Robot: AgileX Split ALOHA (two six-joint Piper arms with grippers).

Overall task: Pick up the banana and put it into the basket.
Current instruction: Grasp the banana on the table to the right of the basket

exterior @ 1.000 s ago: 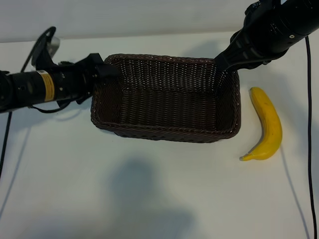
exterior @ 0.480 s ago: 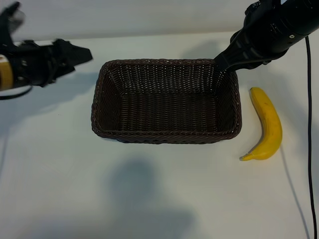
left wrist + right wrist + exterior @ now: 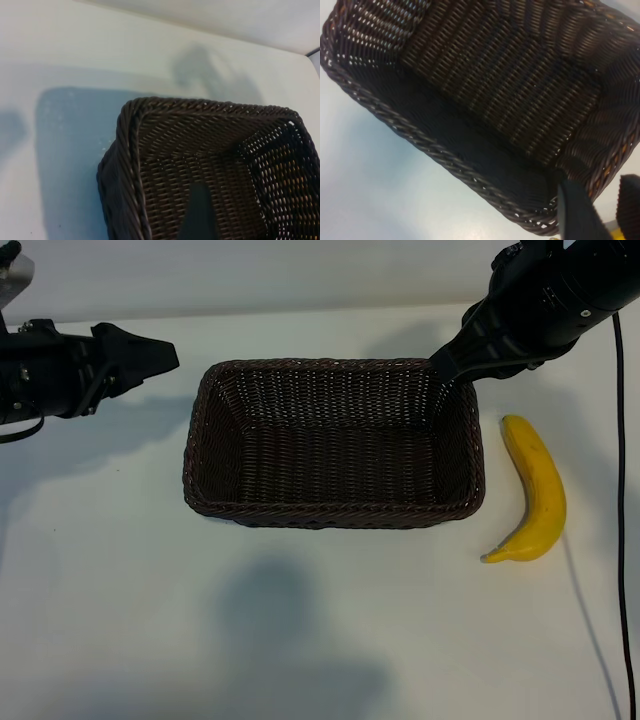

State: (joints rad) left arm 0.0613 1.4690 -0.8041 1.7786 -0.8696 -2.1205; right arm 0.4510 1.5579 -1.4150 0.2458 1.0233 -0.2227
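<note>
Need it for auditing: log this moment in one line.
banana on table; basket empty; left gripper open, clear; right gripper hovers above basket corner

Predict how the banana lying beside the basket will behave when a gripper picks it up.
The banana looks stiff, so it should lift in one piece. Its smooth skin may slip in a narrow grip. Its curve suggests it could pivot or rock on the white table if nudged at one end.

You've pulled the left hand (image 3: 160,353) off the basket (image 3: 330,512)'s left rim; it now hangs clear of the wicker, out over the bare tabletop (image 3: 120,540) beside that end.
</note>
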